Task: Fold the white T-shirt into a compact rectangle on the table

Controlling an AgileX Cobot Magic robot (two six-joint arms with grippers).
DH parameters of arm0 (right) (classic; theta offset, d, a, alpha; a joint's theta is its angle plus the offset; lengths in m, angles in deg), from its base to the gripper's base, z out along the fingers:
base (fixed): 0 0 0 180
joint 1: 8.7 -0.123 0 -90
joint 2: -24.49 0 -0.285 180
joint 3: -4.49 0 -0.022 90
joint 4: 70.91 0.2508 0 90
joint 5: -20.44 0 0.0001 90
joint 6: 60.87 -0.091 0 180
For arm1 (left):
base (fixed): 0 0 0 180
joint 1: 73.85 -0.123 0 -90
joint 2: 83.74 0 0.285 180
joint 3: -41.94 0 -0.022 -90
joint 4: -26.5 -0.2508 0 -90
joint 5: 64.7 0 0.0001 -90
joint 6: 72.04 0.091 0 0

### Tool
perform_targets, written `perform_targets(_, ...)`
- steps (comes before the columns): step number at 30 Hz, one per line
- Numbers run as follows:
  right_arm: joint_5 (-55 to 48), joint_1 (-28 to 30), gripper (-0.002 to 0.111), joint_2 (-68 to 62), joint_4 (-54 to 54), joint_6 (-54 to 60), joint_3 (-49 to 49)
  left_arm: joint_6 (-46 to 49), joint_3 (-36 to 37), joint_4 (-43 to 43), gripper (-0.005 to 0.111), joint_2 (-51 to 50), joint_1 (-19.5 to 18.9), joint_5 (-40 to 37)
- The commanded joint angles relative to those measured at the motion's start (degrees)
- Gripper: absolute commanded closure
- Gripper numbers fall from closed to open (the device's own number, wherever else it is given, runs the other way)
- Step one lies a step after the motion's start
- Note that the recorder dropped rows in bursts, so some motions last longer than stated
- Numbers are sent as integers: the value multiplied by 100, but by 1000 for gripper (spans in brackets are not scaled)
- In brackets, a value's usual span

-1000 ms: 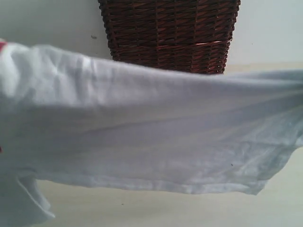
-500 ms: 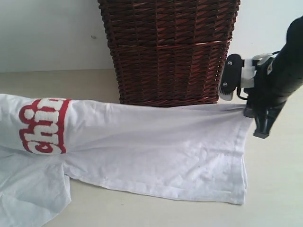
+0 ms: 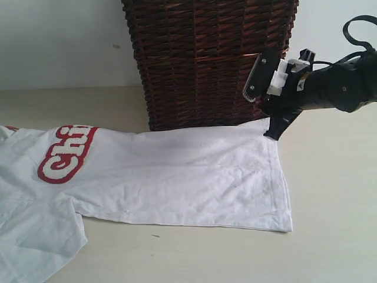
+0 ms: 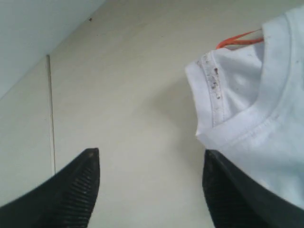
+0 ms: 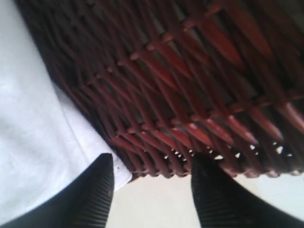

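Now that both arms have let go, the white T-shirt (image 3: 177, 177) lies flat on the table (image 3: 336, 247) as a long band. It runs from nine o'clock in the exterior view to its hemmed end near four o'clock, with the red lettering toward nine. A second ago it hung stretched in the air across the whole view.

The right gripper (image 3: 266, 103) hovers at two o'clock, just above the hem corner and close against the wicker basket (image 3: 212, 65) at twelve. Its jaws stand apart with nothing pinched, the corner only just beside one fingertip. The left gripper (image 4: 152, 185) is likewise parted over bare table, with the ribbed neck edge just beside one finger (out of the exterior view).

I judge this pass laid down and released. A sleeve sprawls at seven o'clock and the band is long, so further folds are needed before it is a compact rectangle.
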Motion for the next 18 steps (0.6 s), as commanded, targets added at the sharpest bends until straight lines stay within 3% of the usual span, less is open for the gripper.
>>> perform_targets(1, 162, 13, 55, 35, 607, -112, 11, -408, -2, 84, 45, 77, -7, 123)
perform_targets(4, -2, 13, 56, 77, 1505, -112, 11, -1046, -2, 84, 47, 167, -7, -24)
perform_targets(6, -150, 13, 61, 98, 2266, -112, 11, -1438, -2, 84, 57, 235, -7, -307)
perform_targets(8, -423, 13, 77, 98, 2746, -112, 11, -1719, -2, 95, 72, 329, 34, -625)
perform_targets(11, -961, 13, 106, 98, 2999, -112, 11, -1807, -81, 95, 104, 501, 206, -1529)
perform_targets(18, -2257, 27, 108, 65, 3002, -523, 11, -1779, -704, 298, 107, 547, 973, -4433)
